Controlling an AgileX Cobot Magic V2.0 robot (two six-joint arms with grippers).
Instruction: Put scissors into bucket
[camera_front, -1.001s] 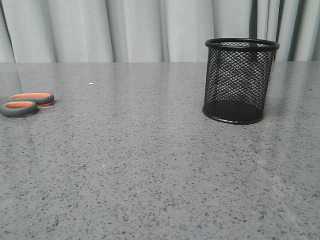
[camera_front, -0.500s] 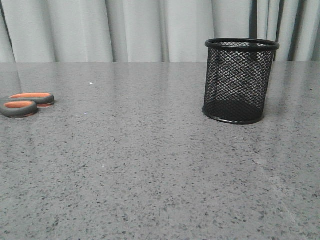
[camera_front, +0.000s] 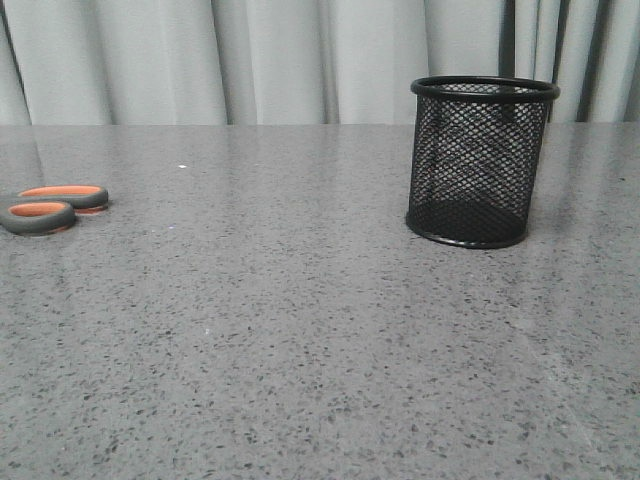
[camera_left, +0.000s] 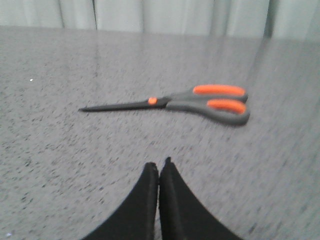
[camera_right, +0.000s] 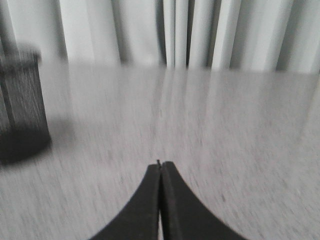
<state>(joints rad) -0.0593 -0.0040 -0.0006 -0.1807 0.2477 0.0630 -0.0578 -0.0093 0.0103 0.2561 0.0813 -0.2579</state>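
The scissors (camera_left: 200, 102) lie flat on the grey table, blades closed, dark handles lined in orange. In the front view only their handles (camera_front: 52, 207) show at the far left edge. My left gripper (camera_left: 159, 164) is shut and empty, a short way back from the scissors. The black wire-mesh bucket (camera_front: 480, 160) stands upright at the back right. It also shows blurred at the edge of the right wrist view (camera_right: 20, 105). My right gripper (camera_right: 160, 163) is shut and empty, off to the side of the bucket. Neither gripper shows in the front view.
The grey speckled table (camera_front: 300, 330) runs back to a pale curtain (camera_front: 270, 60). Nothing else stands on it in these views.
The front view shows no change. The scissors and the bucket have not moved.
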